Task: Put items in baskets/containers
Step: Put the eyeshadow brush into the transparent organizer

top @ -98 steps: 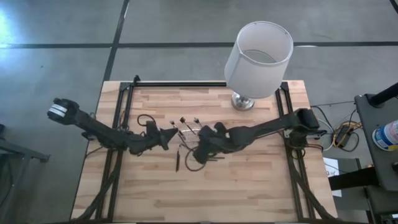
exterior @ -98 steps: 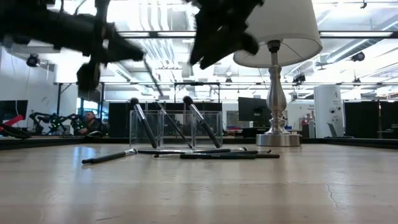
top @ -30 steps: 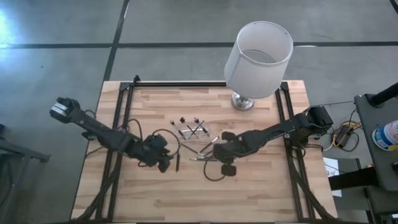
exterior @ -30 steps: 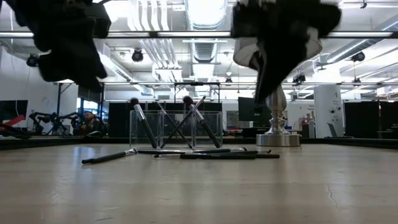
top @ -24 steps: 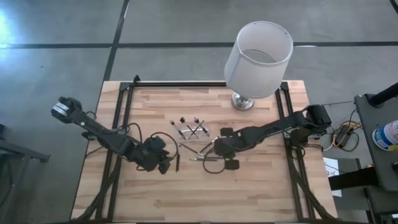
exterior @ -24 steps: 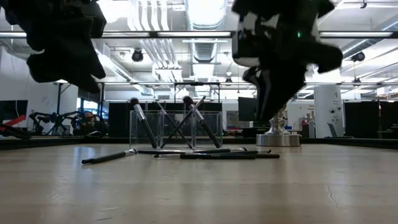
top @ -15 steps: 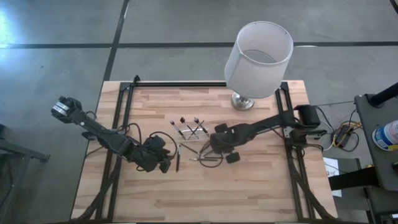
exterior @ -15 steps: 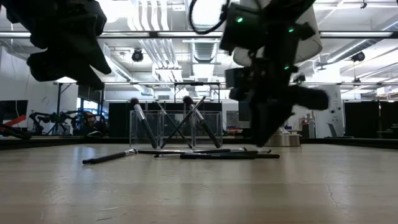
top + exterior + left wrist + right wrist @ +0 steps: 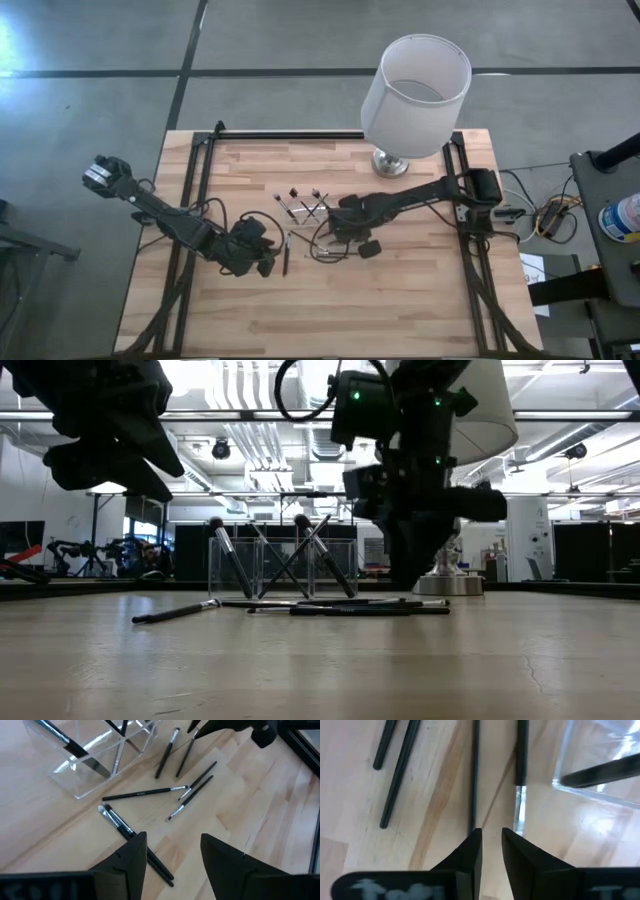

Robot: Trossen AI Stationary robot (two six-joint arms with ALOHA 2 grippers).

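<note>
**Right pincer down at the tray's edge, left pincer hanging over a pair of brushes**

The right pincer is reaching low near the middle of the counter. Its tip is sitting just above the wood, beside the near wall of the clear tray. Its fingers are standing only a sliver apart. Bare wood is showing through the gap, so nothing is gripped. One thin handle is running straight up to the tip of one finger, and another brush's silver ferrule is lying just beside the other, so room is tight on that side.

The clear tray is standing mid-counter, toward the far side, with several brushes leaning and crossing inside it. The loose brushes are lying flat in a scatter just in front of it, some touching, some fanned apart.

The left pincer is hovering well above the wood, jaws wide and empty. Below it a pair of brushes is lying side by side, with their handles running by one finger.

The whole near half of the counter is showing bare planks. Dark rails are running along both sides, and the lamp is standing at the far right corner, clear of both arms.
</note>
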